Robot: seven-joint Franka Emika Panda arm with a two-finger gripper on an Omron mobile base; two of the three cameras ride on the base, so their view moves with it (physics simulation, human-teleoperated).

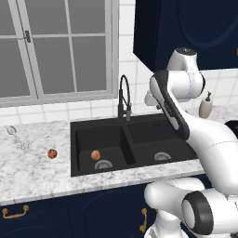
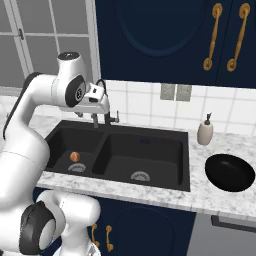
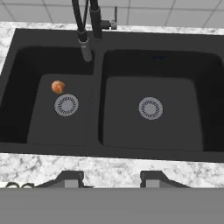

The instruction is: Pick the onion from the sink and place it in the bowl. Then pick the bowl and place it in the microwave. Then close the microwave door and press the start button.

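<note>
Spanning the scene is a marbled white tabletop (image 1: 32, 172) with dark blue cabinets below and above it; brass handles (image 2: 223, 37) show on the upper doors in the right base view. A grey-framed window (image 1: 56, 49) stands behind the tabletop on the left side of the left base view.

Set into the tabletop is the sink (image 1: 135, 139), black and matte, with two basins side by side. Each basin has a round silver drain (image 3: 150, 108). A black arched faucet (image 1: 124, 97) rises at the back edge, over the divider between the basins.

The bowl (image 2: 230, 172), black, shallow and round, rests upright on the tabletop to the right of the sink, apart from its rim. A pale soap dispenser (image 2: 205, 131) stands behind it, near the tiled wall.

The white arm bends over the sink, and the tool (image 3: 111, 177) is held above the front rim of the sink, looking down into both basins. Its two dark fingertips stand well apart, so the tool is open, and nothing is held between them.

The onion (image 3: 57, 87) lies on the floor of the left basin, just beside that basin's drain. It is clear of the tool.

A darker reddish speckled ball (image 1: 52, 153) sits on the tabletop left of the sink.
</note>
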